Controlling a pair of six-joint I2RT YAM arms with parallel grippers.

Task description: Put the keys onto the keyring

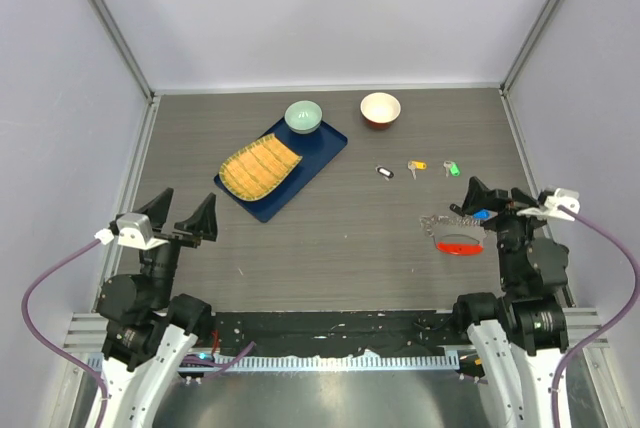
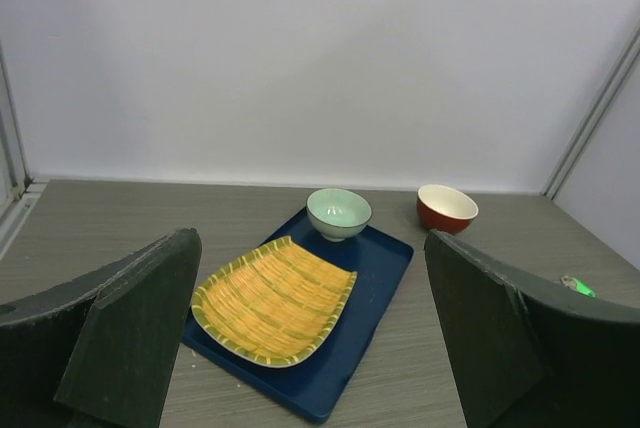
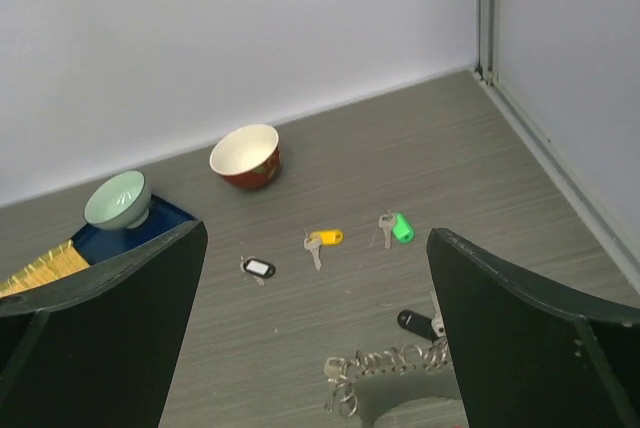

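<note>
Grey wood-grain laminate forms the table [image 1: 350, 248], matte and finely streaked. At the near left the left jaws stand wide apart with nothing between them, their fingers [image 2: 130, 328] dark, blunt wedges of matte plastic. Right of them and farther off lies a glossy navy rectangular tray [image 1: 322, 151], set askew. It carries a yellow woven-looking plate [image 1: 260, 168] with ribbed slats and a greenish rim. A smooth, round, pale green bowl [image 1: 303, 116] sits on the tray's far corner. Just right of the tray, on the bare table, stands a red bowl [image 1: 380, 108] with a cream inside. Nearer than that bowl, three small keys lie in a loose row, apart from one another: the black key [image 1: 384, 171], the yellow key [image 1: 417, 165] and the green key [image 1: 452, 168]. Each has a thin silver blade and a coloured plastic head. Nearer still and to the right lies the keyring [image 1: 455, 238], flat on the table. It is a flat grey plate with a row of fine silver rings along its edge and a shiny red handle. A blue tag [image 1: 482, 215] and a small black tag [image 3: 415, 323] lie by the rings. Over its far right part hang the right jaws, also spread wide and gripping nothing, and the keyring shows on the table between their two dark fingers [image 3: 520, 348].
</note>
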